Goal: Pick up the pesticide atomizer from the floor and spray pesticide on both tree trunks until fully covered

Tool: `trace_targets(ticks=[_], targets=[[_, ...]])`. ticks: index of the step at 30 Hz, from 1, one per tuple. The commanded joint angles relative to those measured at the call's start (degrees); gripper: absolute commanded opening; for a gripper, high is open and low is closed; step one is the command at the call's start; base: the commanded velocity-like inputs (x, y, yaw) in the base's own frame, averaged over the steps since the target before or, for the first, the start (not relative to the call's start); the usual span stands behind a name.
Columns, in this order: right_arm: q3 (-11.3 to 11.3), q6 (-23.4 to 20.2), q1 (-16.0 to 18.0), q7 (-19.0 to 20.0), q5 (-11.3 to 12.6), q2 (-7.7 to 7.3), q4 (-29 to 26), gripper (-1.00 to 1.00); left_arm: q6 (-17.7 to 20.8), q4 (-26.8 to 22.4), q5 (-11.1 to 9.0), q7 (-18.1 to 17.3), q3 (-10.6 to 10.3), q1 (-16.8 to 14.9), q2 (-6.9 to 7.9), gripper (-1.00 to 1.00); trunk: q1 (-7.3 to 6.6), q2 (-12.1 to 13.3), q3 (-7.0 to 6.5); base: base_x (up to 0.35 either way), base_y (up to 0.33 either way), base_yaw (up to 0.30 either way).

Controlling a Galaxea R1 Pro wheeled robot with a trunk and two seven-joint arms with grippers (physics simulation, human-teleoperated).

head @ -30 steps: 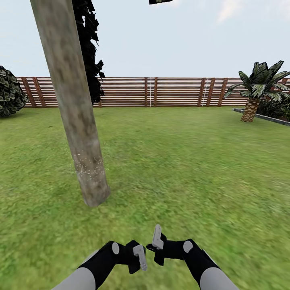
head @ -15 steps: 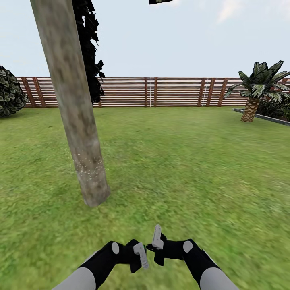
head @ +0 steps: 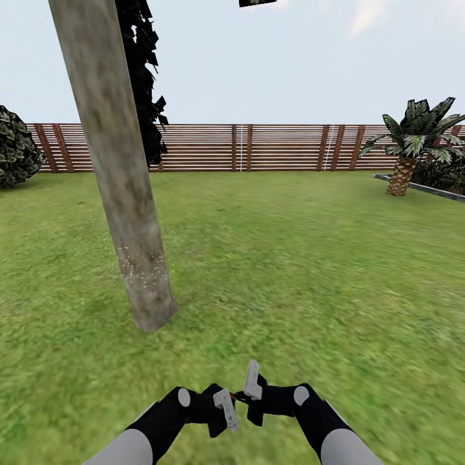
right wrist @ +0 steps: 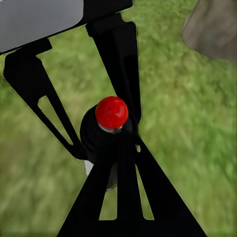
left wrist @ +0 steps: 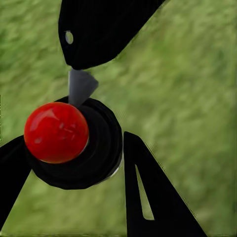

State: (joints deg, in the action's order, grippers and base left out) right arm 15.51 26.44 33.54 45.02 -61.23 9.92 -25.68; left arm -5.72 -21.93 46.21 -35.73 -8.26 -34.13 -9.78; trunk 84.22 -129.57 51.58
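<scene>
the pesticide atomizer (left wrist: 74, 143), red-capped, was clamped between the fingers of the left gripper (head: 224, 409) with the right gripper (head: 248, 391) at its cap; the speckled tree trunk (head: 123, 194) stood ahead-left.

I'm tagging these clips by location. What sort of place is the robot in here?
A fenced garden or backyard, outdoors: a wide green lawn, a brown slatted wooden fence along the far edge, and a thick bare tree trunk with a short palm beyond.

Red-capped black atomizer (left wrist: 74, 143) between pincers; speckled trunk (head: 123, 187) nearby.
</scene>
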Motion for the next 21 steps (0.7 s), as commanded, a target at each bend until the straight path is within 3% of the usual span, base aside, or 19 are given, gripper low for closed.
trace_targets(ticks=[1, 3, 5, 9, 10, 14, 17, 19, 21], targets=[[0.48, 0.19, 0.02, 0.34, -0.38, 0.08, -0.08, -1.00, -0.46, 0.10, 0.72, -0.04, -0.16, -0.03, 0.18, -1.00, -0.01, -0.03, 0.06, 0.000, 0.000, 0.000], [0.48, 0.19, 0.01, 0.39, -0.41, 0.08, -0.07, -1.00, -0.44, 0.34, 1.10, -0.07, -0.30, 0.00, 1.16, -1.00, -0.01, -0.03, 0.06, 0.000, 0.000, 0.000], [0.48, 0.19, 0.00, 0.39, -0.45, 0.08, -0.08, -1.00, -0.33, 0.39, 1.27, 0.03, -0.40, 0.09, 5.49, -1.00, -0.01, -0.03, 0.06, 0.000, 0.000, 0.000], [0.48, 0.16, 0.01, 0.34, -0.47, 0.08, -0.08, -1.00, -0.26, 0.47, 2.96, 0.05, -0.44, 0.15, 11.07, -1.00, -0.01, -0.03, 0.06, 0.000, 0.000, 0.000], [0.48, 0.18, 0.01, 0.35, -0.47, 0.08, -0.12, 1.00, -0.26, 0.48, 3.20, 0.05, -0.43, 0.18, 13.00, -1.00, -0.01, -0.03, 0.06, 0.000, 0.000, 0.000], [0.85, 0.19, -0.02, 0.05, -0.48, 0.08, -0.12, 1.00, -0.28, 0.41, 3.16, 0.11, 0.02, 0.20, 17.15, -1.00, -0.01, -0.03, 0.06, 0.000, 0.000, 0.000], [1.27, 0.25, -0.13, -1.75, -0.40, 0.08, 0.09, 1.00, -0.12, 0.52, 2.38, 0.49, 0.74, 0.27, 18.80, -1.00, -0.01, -0.03, 0.06, 0.000, 0.000, 0.000], [4.48, 0.30, -0.31, -7.58, 0.63, -4.40, 2.19, 1.00, -0.16, 1.07, -0.73, 3.24, 4.51, 0.58, 19.34, -1.00, -0.01, -0.03, 0.06, 0.000, 0.000, 0.000], [9.31, 0.34, -0.53, -12.39, 1.79, -7.06, 4.71, 1.00, -0.32, 2.79, -4.19, 6.62, 7.90, 1.69, 19.33, -1.00, -0.01, -0.03, 0.06, 0.000, 0.000, 0.000]])
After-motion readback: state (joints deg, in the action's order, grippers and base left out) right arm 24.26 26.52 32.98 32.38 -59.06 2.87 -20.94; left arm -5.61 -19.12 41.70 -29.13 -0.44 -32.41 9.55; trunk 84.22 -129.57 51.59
